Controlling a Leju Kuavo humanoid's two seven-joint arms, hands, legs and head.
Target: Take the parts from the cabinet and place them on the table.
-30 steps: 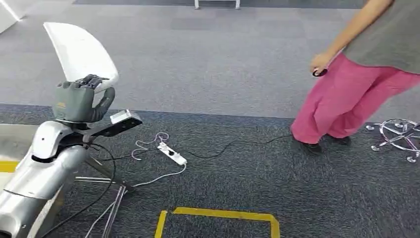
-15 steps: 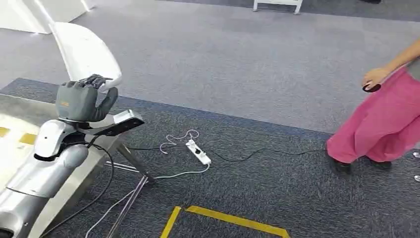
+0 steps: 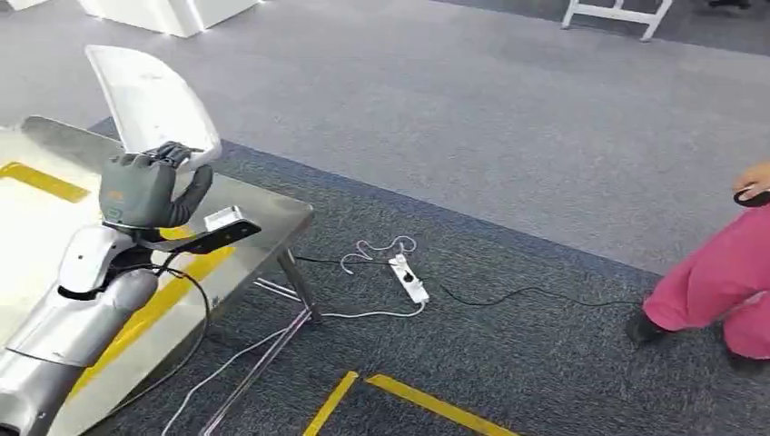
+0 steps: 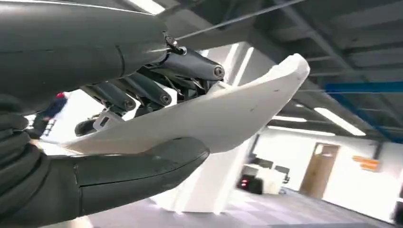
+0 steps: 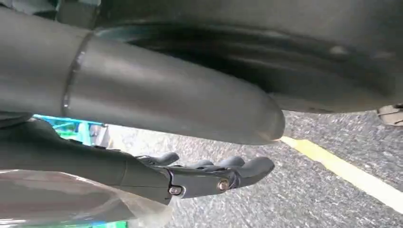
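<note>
The robot's left hand (image 3: 145,186) grips a white curved part (image 3: 150,95), long axis rising toward the frame's upper left, directly above the steel table (image 3: 272,218) at lower left; the right hand (image 5: 209,175) hangs with fingers extended, holding nothing.

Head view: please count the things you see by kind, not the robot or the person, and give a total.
White part, held by the left robot hand: 1
Metal table: 1
Power strip: 1
White frame: 1
Total: 4
</note>
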